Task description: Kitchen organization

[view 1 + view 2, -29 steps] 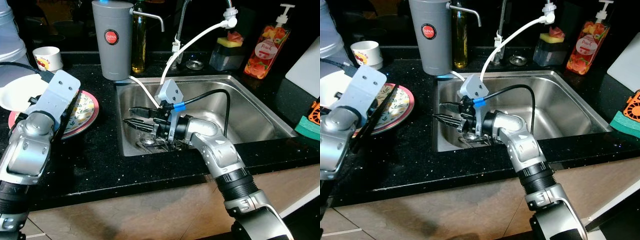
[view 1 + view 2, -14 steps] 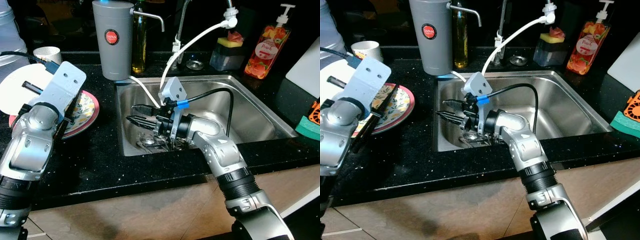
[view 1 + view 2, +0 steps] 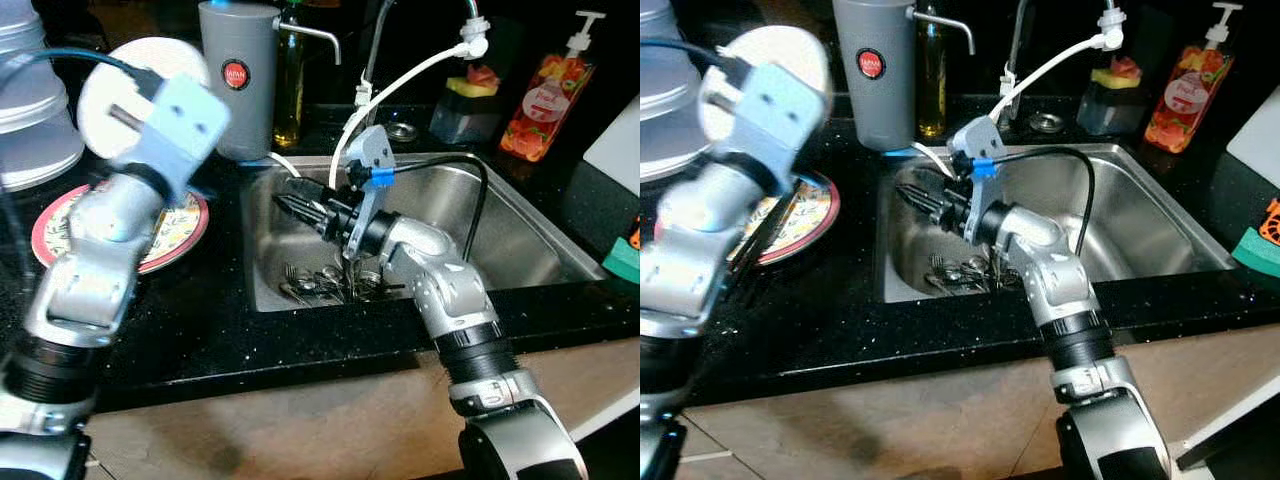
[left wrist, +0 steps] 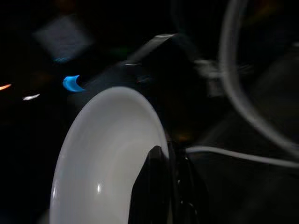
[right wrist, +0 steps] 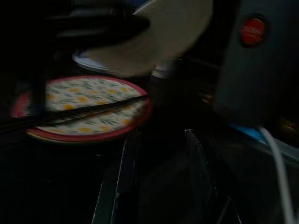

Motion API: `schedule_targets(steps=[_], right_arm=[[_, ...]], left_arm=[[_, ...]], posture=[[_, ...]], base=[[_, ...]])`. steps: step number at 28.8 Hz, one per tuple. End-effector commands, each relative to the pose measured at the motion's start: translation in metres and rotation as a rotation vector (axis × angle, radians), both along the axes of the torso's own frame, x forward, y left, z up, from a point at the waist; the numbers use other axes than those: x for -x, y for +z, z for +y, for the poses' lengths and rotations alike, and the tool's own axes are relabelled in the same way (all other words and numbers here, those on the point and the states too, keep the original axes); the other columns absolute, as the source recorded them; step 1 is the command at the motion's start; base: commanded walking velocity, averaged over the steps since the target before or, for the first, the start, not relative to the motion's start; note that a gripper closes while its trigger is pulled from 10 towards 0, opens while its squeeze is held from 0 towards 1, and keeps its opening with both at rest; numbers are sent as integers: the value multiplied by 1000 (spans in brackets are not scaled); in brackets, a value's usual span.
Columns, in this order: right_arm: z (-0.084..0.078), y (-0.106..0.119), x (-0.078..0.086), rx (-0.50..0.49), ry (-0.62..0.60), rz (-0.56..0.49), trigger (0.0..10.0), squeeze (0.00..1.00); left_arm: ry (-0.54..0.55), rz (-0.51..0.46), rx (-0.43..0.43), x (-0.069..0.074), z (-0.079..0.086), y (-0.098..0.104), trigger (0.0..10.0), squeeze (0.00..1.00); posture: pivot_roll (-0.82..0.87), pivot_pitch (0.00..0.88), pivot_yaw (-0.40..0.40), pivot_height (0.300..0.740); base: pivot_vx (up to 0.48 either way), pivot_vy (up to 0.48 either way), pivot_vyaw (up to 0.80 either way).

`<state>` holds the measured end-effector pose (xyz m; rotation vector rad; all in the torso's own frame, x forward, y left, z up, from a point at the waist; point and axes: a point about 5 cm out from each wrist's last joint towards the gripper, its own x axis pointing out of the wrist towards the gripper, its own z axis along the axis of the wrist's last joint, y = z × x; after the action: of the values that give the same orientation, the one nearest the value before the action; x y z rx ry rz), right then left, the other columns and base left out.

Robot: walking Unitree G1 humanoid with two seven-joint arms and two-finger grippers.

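White round plate (image 3: 140, 80) is being gripped on edge by the left gripper (image 4: 161, 186), up-counter of the sink (image 3: 520, 240) where the empty, parted right gripper (image 3: 295, 205) is hovering.

I see a plain round white plate (image 4: 107, 154) raised on edge above the black counter (image 3: 200, 320), gripped at its rim by my left end effector (image 4: 163, 186); it is blurred. Below it a round floral plate with a red rim (image 3: 185, 222) lies flat on the counter, dark chopsticks (image 5: 79, 112) across it. A heap of steel cutlery (image 3: 325, 282) lies at the bottom of the stainless sink (image 3: 520, 250), near its front wall.
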<state>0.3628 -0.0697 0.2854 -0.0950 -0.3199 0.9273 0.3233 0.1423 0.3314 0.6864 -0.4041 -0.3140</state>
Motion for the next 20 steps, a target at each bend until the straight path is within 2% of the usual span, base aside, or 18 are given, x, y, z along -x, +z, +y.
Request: schedule_targets(steps=[1, 2, 3, 5, 8, 11, 13, 15, 16, 20], right_arm=[[-11, -1, -6, 30, -88, -24, 10000, 0], [-22, -3, -11, 57, -183, -39, 10000, 0], [-22, -3, -11, 57, -183, -39, 10000, 0], [-41, -6, -21, 71, -346, -29, 10000, 0], [-50, -9, -25, 66, -414, -9, 10000, 0], [-53, -9, -27, 64, -431, -3, 10000, 0], [-55, -9, -28, 71, -441, -1, 10000, 0], [-55, -9, -28, 71, -441, -1, 10000, 0], [-54, -9, -26, 71, -414, 10, 10000, 0], [-52, -9, -25, 27, -384, 43, 10000, 0]], left_arm=[[-75, 36, -45, 2, -11, -7, 0, 0], [-127, 76, -76, 2, -16, -15, 0, 0], [-127, 76, -76, 2, -16, -15, 0, 0], [-217, 116, -68, 3, -25, -26, 0, 0], [-270, 130, -65, 3, -30, -33, 0, 0], [-291, 136, -57, 2, -34, -37, 0, 0], [-338, 158, -75, 1, -42, -51, 0, 0], [-338, 158, -75, 1, -42, -51, 0, 0], [-348, 173, -66, -2, -45, -58, 0, 0], [-346, 153, -76, -3, -46, -56, 0, 0]], posture=[[-17, 90, -40, 740], [-16, 87, -39, 740], [-16, 87, -39, 740], [-17, 84, -36, 740], [-19, 82, -36, 740], [-19, 82, -36, 740], [-27, 80, -32, 740], [-27, 80, -32, 740], [-32, 80, -28, 740], [-32, 84, -28, 740]], base=[[0, 0, 0], [0, 0, 0], [0, 0, 0], [0, 0, 0], [0, 0, 0], [0, 0, 0], [0, 0, 0], [0, 0, 0], [0, 0, 0], [0, 0, 0]])
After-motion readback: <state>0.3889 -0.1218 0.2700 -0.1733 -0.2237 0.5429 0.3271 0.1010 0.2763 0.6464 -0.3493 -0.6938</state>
